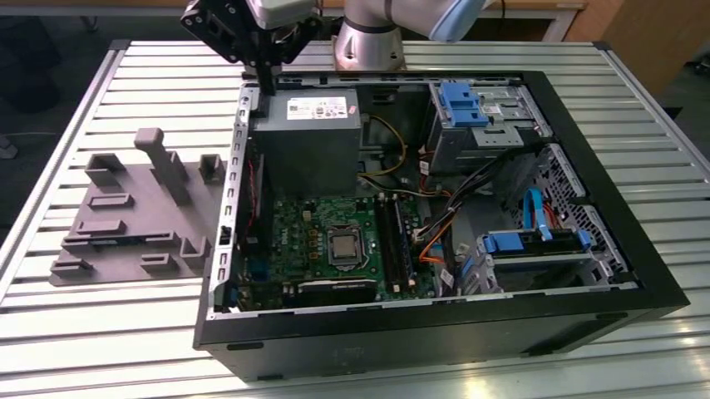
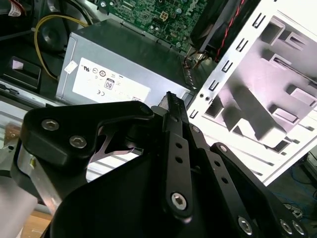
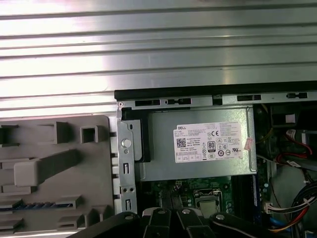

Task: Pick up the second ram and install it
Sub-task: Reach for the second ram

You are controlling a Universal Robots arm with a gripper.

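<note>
Hardly begun: end effector (image 1: 266,86) pressed together, empty; second ram (image 3: 40,205) lying apart from it in grey holder (image 1: 133,208), ungrasped.

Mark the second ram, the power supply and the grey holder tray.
second ram (image 3: 37,205), first wrist view: middle of the blue stick lying in its slot.
power supply (image 3: 163,163), first wrist view: bare metal beside the label.
grey holder tray (image 1: 135,220), exterior view: flat bare part of its top.
</note>
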